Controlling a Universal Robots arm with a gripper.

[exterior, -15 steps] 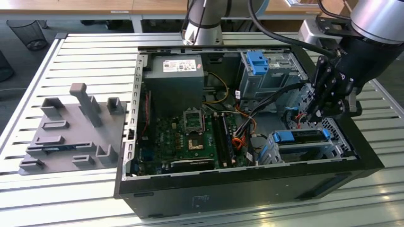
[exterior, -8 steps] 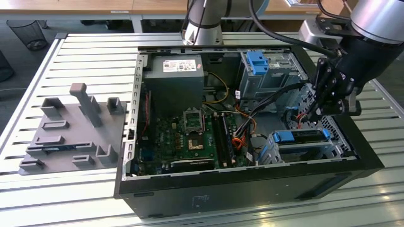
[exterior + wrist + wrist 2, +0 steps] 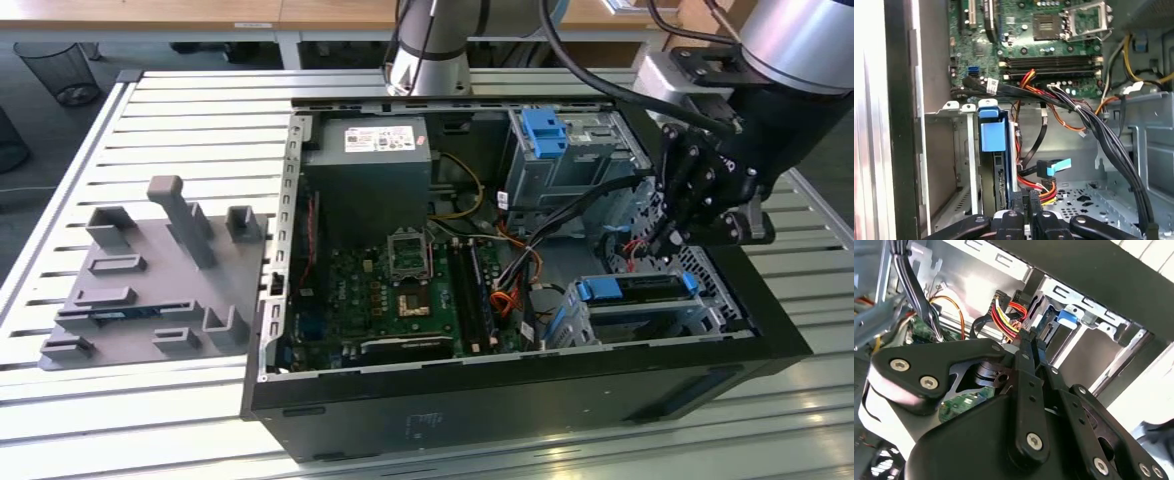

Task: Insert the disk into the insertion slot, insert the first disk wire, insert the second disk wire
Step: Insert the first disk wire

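Note:
The disk [image 3: 627,288], in its bright blue carrier, sits inside the insertion slot [image 3: 667,318], the low silver cage at the case's front right. In the first wrist view the disk [image 3: 1000,182] is edge-on in the slot [image 3: 949,150]. My gripper [image 3: 665,238] hangs just behind the slot. Its fingers stand close together in both wrist views, gripper [image 3: 1030,337] [image 3: 1026,199], shut on the plug of a red, yellow and black disk wire [image 3: 1006,320] [image 3: 1046,187]. A second wire with a black plug and blue tag [image 3: 1053,168] hangs loose beside it.
The open black computer case [image 3: 534,400] lies on a slatted metal table [image 3: 174,110]. A taller grey cage with a blue tab [image 3: 545,130] stands behind. Black cable bundles [image 3: 1104,135] cross the bay above the motherboard [image 3: 400,290]. A grey fixture plate [image 3: 147,280] sits at the exterior view's left.

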